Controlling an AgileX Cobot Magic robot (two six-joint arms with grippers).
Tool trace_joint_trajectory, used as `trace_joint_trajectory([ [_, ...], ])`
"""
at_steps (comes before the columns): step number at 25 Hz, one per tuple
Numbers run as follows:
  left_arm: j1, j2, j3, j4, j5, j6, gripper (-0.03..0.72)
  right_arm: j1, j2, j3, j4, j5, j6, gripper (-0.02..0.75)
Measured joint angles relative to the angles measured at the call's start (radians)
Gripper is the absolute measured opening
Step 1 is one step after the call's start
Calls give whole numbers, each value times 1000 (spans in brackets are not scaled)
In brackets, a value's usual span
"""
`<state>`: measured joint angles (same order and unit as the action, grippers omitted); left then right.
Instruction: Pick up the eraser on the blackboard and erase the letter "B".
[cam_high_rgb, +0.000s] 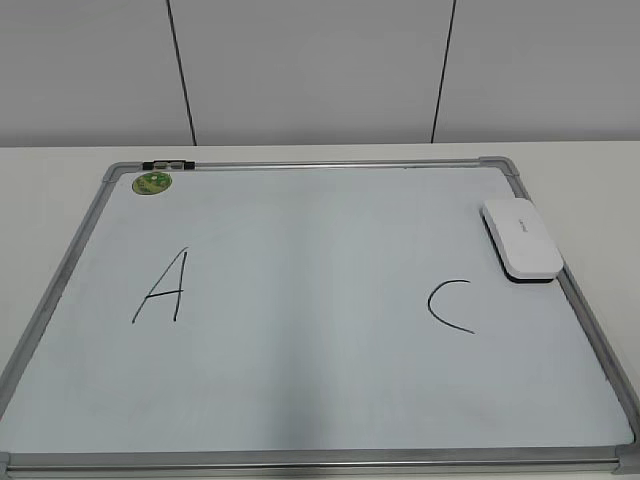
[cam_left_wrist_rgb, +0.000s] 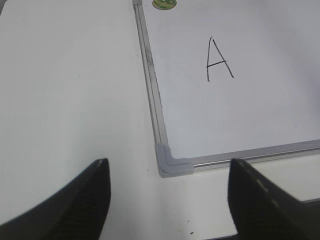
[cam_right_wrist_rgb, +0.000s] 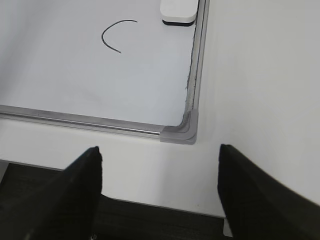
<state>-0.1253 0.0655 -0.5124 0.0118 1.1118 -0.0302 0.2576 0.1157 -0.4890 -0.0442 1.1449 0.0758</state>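
Eraser (cam_high_rgb: 521, 239) first: in the exterior view we see it lying flat on the blackboard (cam_high_rgb: 300, 400), against the right frame near the far right corner, just above the letter C (cam_high_rgb: 450, 305). It reads as a glossy white plastic block over a thin dark felt pad; we judge it light, stiff and a little slippery, best pinched across its narrow width on the two long sides, felt kept downward. Between the letter A (cam_high_rgb: 163, 287) and the C the board is bare; we find no letter "B" there, so the erasing looks done. A green sticker (cam_high_rgb: 152, 183) sits at the far left corner. Neither arm appears here.

In the left wrist view, our left gripper (cam_left_wrist_rgb: 167, 197) hangs spread apart and empty above the near left corner cap (cam_left_wrist_rgb: 172, 162), well apart from the eraser.

In the right wrist view, our right gripper (cam_right_wrist_rgb: 160, 192) is likewise parted and holding nothing, over the near right corner, with the eraser's end visible at the top edge beside the frame.
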Motion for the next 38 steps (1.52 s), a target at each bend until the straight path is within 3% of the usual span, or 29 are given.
trace_joint_trajectory([
  [5,22,-38,0,0,-1,0,536,-8,-29,0,0,-1,0,536],
  [11,109,-56,0,-2,-1,0,536,-144,-98,0,0,-2,0,536],
  [15,119,-56,0,-2,-1,0,536,-213,-132,0,0,-2,0,536],
  [38,119,-56,0,-4,-1,0,536,-218,-133,0,0,-2,0,536],
])
